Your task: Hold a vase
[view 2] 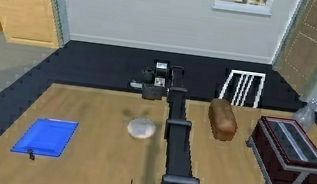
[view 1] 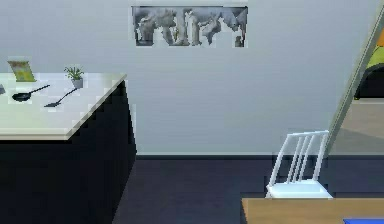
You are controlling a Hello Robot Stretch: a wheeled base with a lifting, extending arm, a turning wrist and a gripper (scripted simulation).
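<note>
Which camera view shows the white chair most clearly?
The forward view: the white chair shows its slatted back and its seat. In the arm side view, the white chair shows its back beyond the wooden table's far edge.

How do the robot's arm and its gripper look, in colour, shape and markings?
The arm is a dark, square bar built of several box-like segments. At its far end stand two small white squares with black marks. The gripper beside them has a dark body and two thin fingers.
</note>
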